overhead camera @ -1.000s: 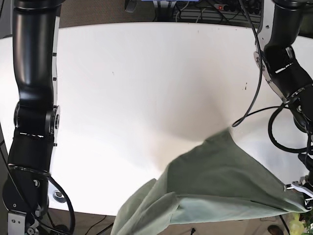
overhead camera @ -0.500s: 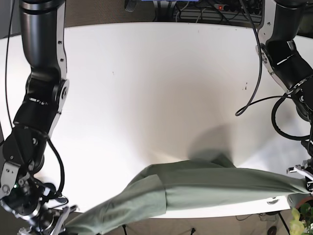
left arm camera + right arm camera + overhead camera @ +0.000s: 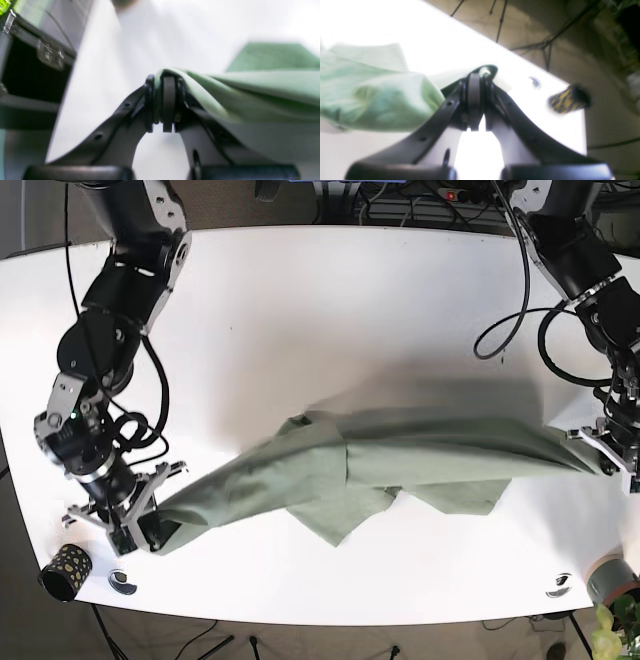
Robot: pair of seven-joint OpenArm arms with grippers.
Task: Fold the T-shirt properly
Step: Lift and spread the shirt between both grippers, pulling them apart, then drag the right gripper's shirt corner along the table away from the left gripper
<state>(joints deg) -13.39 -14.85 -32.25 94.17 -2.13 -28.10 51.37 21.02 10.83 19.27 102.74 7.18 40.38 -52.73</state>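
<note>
The green T-shirt (image 3: 400,460) hangs stretched between my two grippers above the white table (image 3: 320,310), sagging in the middle. My left gripper (image 3: 600,452) is shut on one end of the shirt at the base view's right; in the left wrist view the cloth (image 3: 225,90) is pinched between its fingers (image 3: 169,100). My right gripper (image 3: 145,532) is shut on the other end at the base view's lower left. In the right wrist view the cloth (image 3: 382,100) trails left from its closed fingers (image 3: 474,97).
A black-and-yellow patterned cup (image 3: 62,568) stands at the table's front left corner, close to my right gripper; it also shows in the right wrist view (image 3: 567,100). A grey cup (image 3: 612,578) and a plant sit at the front right. Cables hang from both arms.
Both grippers have moved away from the table's front edge, onto the table, carrying the shirt. The shirt, which drooped off the front edge, is now spread out between them over the table.
</note>
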